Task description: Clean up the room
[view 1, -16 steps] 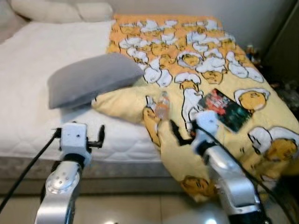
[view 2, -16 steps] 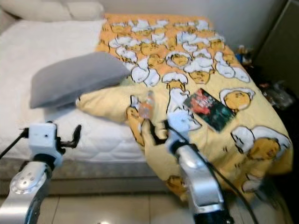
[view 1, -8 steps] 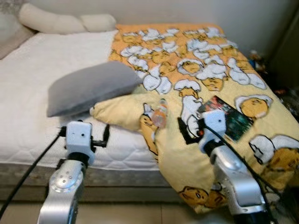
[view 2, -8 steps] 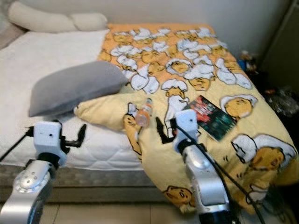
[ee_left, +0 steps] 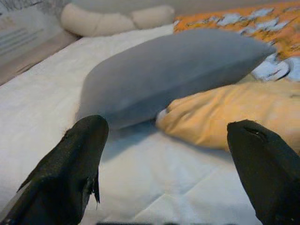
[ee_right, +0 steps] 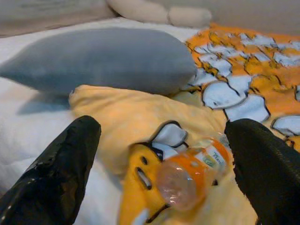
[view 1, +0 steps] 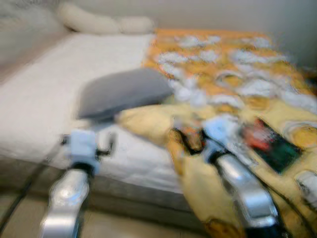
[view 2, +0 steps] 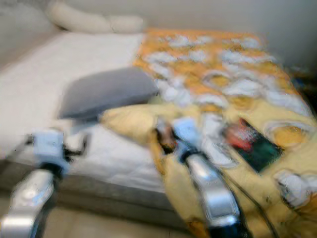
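Note:
A clear plastic bottle with an orange label (ee_right: 194, 176) lies on its side on the yellow cartoon-print blanket (view 1: 233, 74). My right gripper (ee_right: 161, 129) is open just short of the bottle, which lies between and ahead of its two black fingers. In the blurred head view, the right gripper (view 1: 185, 141) is over the blanket's folded edge. A grey pillow (view 1: 124, 91) rests on the white mattress (view 1: 44, 99). My left gripper (ee_left: 166, 125) is open and empty, low over the mattress and pointing at the pillow (ee_left: 178, 70). A dark book (view 1: 270, 144) lies on the blanket to the right.
Cream pillows (view 1: 104, 24) lie at the head of the bed by the wall. The bed's front edge (view 1: 124, 191) runs just ahead of both arms, with floor below it. The blanket hangs over the bed's near right corner.
The head view has swung and blurred, so the whole scene has shifted right. My right gripper has come closer to the bottle. The left gripper stays open over the mattress edge.

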`<state>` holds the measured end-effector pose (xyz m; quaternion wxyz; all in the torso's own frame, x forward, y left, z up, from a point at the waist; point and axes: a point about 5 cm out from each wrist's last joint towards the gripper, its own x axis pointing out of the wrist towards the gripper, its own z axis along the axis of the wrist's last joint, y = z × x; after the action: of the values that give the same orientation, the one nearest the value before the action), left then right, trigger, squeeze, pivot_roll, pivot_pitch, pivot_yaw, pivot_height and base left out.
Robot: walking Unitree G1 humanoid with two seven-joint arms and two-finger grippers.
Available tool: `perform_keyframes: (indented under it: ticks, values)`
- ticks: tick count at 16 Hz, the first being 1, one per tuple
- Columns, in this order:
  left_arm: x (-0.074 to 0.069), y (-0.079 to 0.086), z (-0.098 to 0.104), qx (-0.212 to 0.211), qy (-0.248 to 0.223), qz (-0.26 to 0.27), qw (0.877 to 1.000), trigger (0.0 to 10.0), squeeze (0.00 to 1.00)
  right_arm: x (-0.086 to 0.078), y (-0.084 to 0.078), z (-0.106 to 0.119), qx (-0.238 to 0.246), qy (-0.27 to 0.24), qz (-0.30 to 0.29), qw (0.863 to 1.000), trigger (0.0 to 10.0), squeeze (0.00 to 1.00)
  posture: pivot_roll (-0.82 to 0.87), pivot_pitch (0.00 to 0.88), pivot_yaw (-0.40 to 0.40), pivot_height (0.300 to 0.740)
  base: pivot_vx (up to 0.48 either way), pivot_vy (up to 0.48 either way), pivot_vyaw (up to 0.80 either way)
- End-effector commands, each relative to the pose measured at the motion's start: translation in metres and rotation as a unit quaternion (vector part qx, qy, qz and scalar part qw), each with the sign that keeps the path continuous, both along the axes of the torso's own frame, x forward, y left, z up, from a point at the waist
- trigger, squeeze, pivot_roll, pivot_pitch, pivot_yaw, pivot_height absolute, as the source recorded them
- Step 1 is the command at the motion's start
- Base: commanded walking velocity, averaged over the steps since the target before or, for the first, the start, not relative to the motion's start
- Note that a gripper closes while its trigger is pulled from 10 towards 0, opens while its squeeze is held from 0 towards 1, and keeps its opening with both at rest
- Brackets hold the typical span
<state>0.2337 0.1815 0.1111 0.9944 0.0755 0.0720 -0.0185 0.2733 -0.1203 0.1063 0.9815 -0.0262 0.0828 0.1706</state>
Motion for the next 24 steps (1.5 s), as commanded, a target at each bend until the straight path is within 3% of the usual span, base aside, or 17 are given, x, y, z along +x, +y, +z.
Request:
perform_keyframes:
  ticks: [1, 8, 11, 12, 14, 15, 16, 18, 20, 22, 24]
  values:
    - [0.002, 0.008, 0.004, 0.012, -0.004, 0.006, 1.000, 10.0, 0.00, 0.005, 0.006, 0.008, 0.029, -0.005, -0.011, 0.999, 10.0, 0.00, -0.01, 0.000, 0.014, 0.740, 0.319, 0.000, 0.00]
    - [0.013, 0.001, 0.006, 0.016, -0.003, -0.046, 0.999, 10.0, 0.00, 0.027, -0.008, 0.030, 0.007, 0.006, -0.050, 0.999, 10.0, 0.00, -0.01, 0.000, 0.007, 0.740, 0.317, 0.000, 0.00]
    - [0.021, -0.004, 0.008, 0.016, -0.007, -0.071, 0.997, 10.0, 0.00, 0.036, -0.022, 0.034, 0.002, 0.057, -0.106, 0.993, 10.0, 0.00, -0.01, 0.000, -0.011, 0.740, 0.317, 0.000, 0.00]
    - [0.024, -0.005, 0.009, 0.015, -0.007, -0.085, 0.996, 10.0, 0.00, 0.039, -0.030, 0.037, 0.000, 0.095, -0.122, 0.988, 10.0, 0.00, -0.02, 0.000, -0.011, 0.740, 0.315, 0.000, 0.00]
    - [0.025, -0.013, 0.010, 0.013, 0.008, -0.144, 0.989, 10.0, 0.00, 0.042, -0.043, 0.043, -0.001, 0.136, -0.138, 0.981, 10.0, 0.00, -0.03, 0.012, -0.001, 0.740, 0.000, 0.000, 0.00]
    - [0.024, -0.015, 0.011, 0.017, 0.014, -0.172, 0.985, 10.0, 0.00, 0.043, -0.048, 0.042, -0.005, 0.160, -0.142, 0.977, 10.0, 0.00, -0.04, 0.020, 0.012, 0.740, 0.000, 0.000, 0.00]
    - [0.024, -0.022, 0.014, 0.026, 0.022, -0.233, 0.972, 10.0, 0.00, 0.042, -0.059, 0.040, -0.005, 0.205, -0.147, 0.968, 10.0, 0.00, -0.04, 0.025, 0.012, 0.740, 0.000, 0.000, 0.00]
    - [0.025, -0.027, 0.018, 0.024, 0.025, -0.264, 0.964, 10.0, 0.00, 0.044, -0.066, 0.039, 0.004, 0.217, -0.155, 0.964, 10.0, 0.00, -0.04, 0.032, 0.010, 0.740, 0.000, 0.000, 0.00]
    - [0.026, -0.034, 0.014, 0.070, 0.051, -0.340, 0.936, 10.0, 0.00, 0.050, -0.081, 0.027, -0.008, 0.323, -0.148, 0.935, 10.0, 0.00, -0.06, 0.044, 0.014, 0.740, 0.000, 0.000, 0.00]
    - [0.028, -0.037, 0.016, 0.064, 0.058, -0.367, 0.926, 10.0, 0.00, 0.055, -0.082, 0.020, -0.016, 0.368, -0.128, 0.921, 10.0, 0.00, -0.07, 0.044, 0.019, 0.740, 0.000, 0.000, 0.00]
    - [0.031, -0.040, 0.018, 0.065, 0.062, -0.378, 0.921, 10.0, 0.00, 0.058, -0.087, 0.014, -0.026, 0.380, -0.137, 0.915, 10.0, 0.00, -0.07, 0.047, 0.008, 0.740, 0.000, 0.000, 0.00]
